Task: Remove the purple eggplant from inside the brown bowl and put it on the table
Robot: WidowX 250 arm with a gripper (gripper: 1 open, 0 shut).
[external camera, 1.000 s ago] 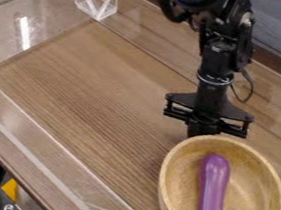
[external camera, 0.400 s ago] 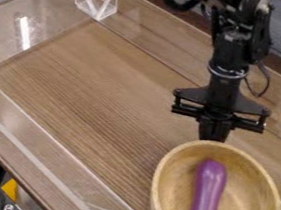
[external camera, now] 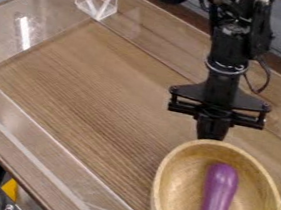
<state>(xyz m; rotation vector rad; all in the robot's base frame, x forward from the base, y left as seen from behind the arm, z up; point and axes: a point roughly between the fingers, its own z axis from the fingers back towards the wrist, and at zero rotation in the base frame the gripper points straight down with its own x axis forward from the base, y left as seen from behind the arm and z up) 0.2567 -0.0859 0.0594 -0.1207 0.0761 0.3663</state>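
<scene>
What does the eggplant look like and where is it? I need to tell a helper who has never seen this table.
Start at the wooden table with clear walls and look to its near right corner, where a round light brown bowl sits just below the black gripper. Inside the bowl lies the eggplant. It is the only glossy purple thing there, long and slim.

one purple eggplant (external camera: 216, 202), one brown bowl (external camera: 179, 165), one table (external camera: 91, 89)

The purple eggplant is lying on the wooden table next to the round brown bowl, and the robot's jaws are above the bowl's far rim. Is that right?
Not quite. The camera view shows the glossy purple toy eggplant lying inside the round light brown wooden bowl, not on the wood-grain table. The jaws of the black gripper are indeed above the bowl's far rim.
</scene>
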